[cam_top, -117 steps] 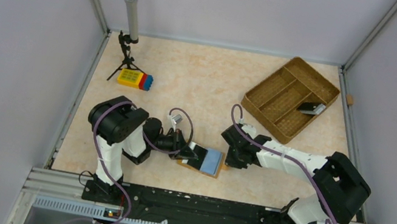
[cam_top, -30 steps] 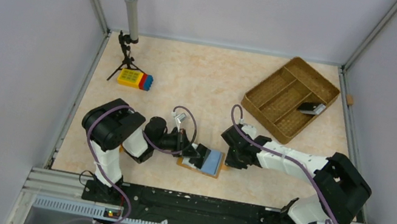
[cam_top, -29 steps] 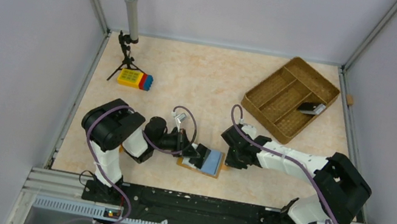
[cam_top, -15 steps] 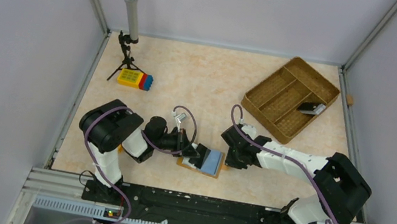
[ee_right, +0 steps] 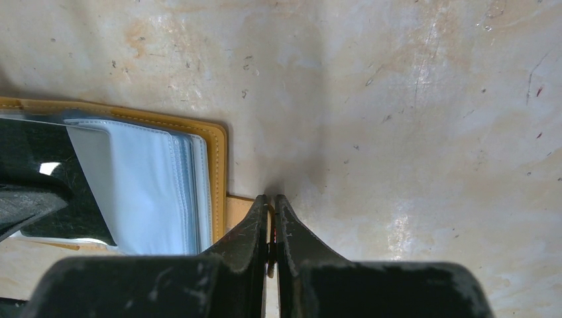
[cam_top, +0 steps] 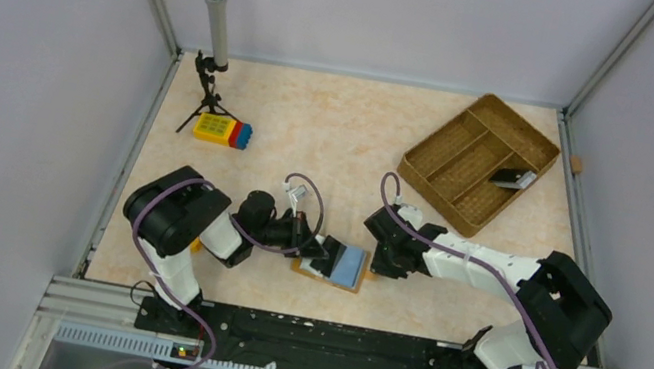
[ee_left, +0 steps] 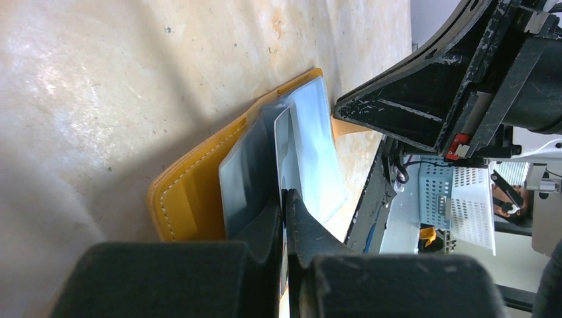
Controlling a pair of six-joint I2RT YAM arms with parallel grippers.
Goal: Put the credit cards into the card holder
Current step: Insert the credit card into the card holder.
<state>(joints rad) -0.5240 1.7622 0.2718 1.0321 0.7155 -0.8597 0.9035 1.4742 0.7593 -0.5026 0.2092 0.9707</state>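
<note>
readable text: none I can make out | cards (ee_left: 311, 159) on the card holder (ee_left: 192, 199) near the bench's near edge: faces plain or glared out | yellow block (cam_top: 215, 128) toward the far-left corner: top marks too small | dark item (cam_top: 513, 178) in the tray (cam_top: 450, 155), far-right corner: too small

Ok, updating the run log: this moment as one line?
left gripper: shut on thin black card | right gripper: shut on tab of open orange-tan leather card holder | card: partly among clear sleeves
</note>
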